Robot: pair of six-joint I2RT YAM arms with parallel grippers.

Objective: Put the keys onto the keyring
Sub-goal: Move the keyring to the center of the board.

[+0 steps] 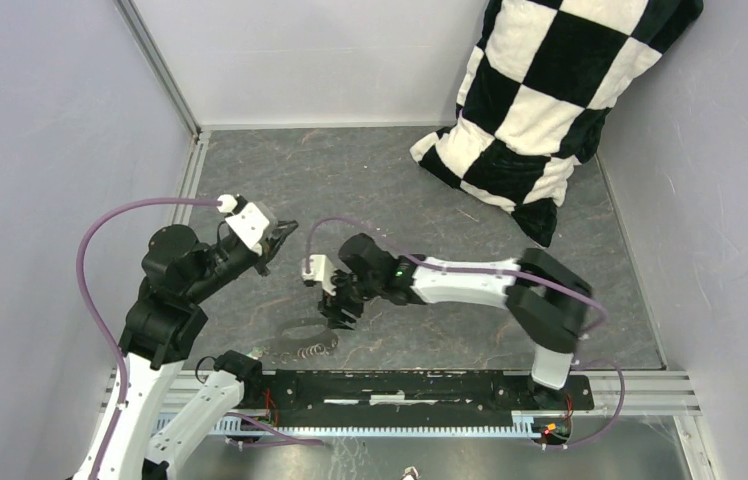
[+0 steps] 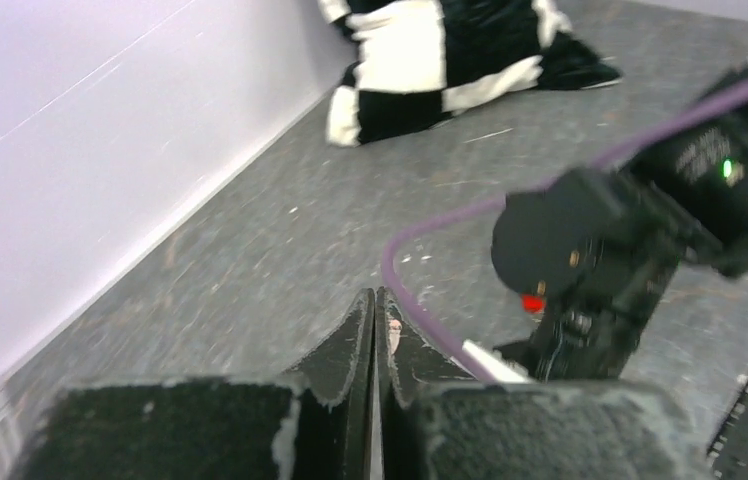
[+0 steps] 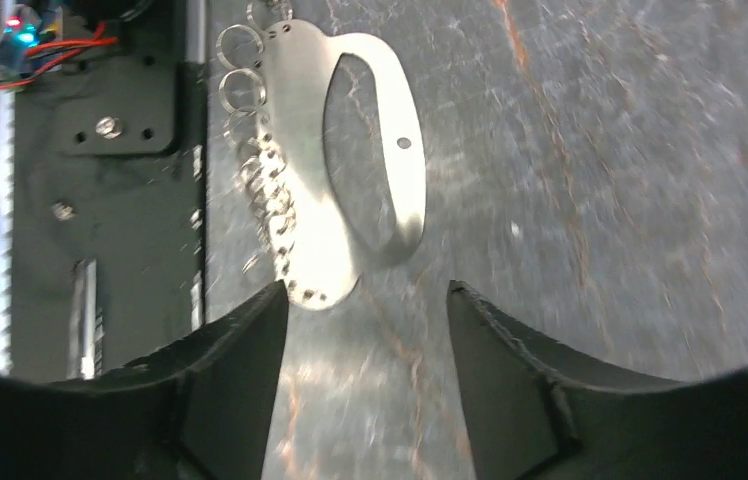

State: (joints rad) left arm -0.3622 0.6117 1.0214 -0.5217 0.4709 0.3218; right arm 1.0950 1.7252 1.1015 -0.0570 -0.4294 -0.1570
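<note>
At left, the left hand (image 1: 275,240) hangs raised, fingers (image 2: 360,340) pressed together; whether they pinch anything I cannot tell. The keyring (image 3: 300,140) lies flat on the bench (image 3: 600,200), just ahead of the right hand (image 3: 365,300), whose jaws stand apart. It looks thin, stiff, light and probably slippery, so pinch across its rim.

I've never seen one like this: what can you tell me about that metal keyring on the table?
The keyring is a flat, shiny grey metal oval with a large cutout, a small hole in one side and little wire rings along the other edge. It lies flat on the table beside the black rail, the right claw open just above one end, not gripping it.
</note>
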